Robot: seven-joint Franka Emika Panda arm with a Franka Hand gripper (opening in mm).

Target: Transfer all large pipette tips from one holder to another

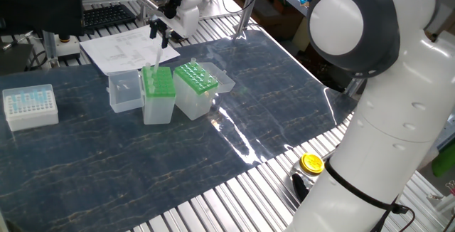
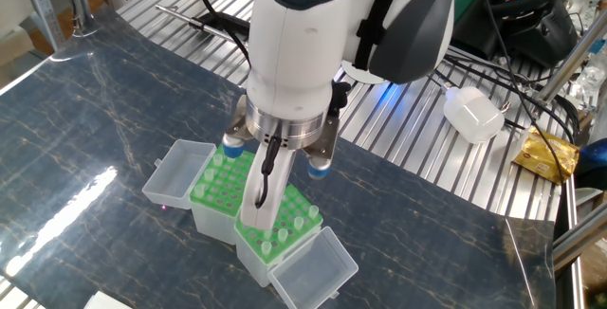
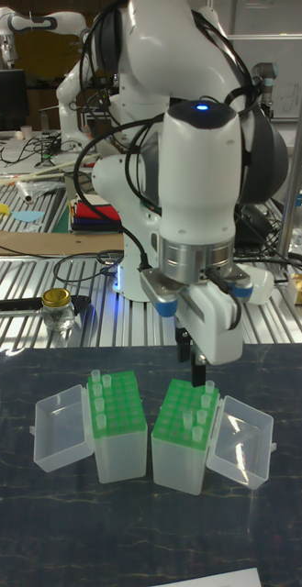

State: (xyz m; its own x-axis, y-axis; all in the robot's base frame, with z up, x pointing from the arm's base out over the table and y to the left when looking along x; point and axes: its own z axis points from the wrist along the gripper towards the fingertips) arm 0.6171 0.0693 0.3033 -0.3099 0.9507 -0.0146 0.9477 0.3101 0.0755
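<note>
Gripper: the gripper hangs over the two green-topped boxes, its jaws drawn narrow on the upper end of one large pipette tip, which hangs point down.
Held tip: its lower end reaches the green top of the narrower green-topped box. It may already be entering a hole, though none of the views is sharp enough to tell whether it is seated or just above.
Narrower box: it stands upright between the wider green-topped box and a clear open lid. In the other fixed view several tips stand in its rack.
Wider box: it is just beside the narrower one, on the side away from the clear lid, its grid top facing up. The tall fixed view shows tips along one edge of it, so by my reckoning the transfer is not finished.
Handling: a tip is very light, thin-walled and smooth, stiff along its length but easily bent or flicked sideways at the fine point.
Where to grip: take it at the wide collar standing proud of the rack, with light pressure and the tip kept vertical.
Risk: a tilted tip would likely catch the hole's rim or slip in the pads.
Off to the side: a white box of pale-blue tips, well apart.
</note>
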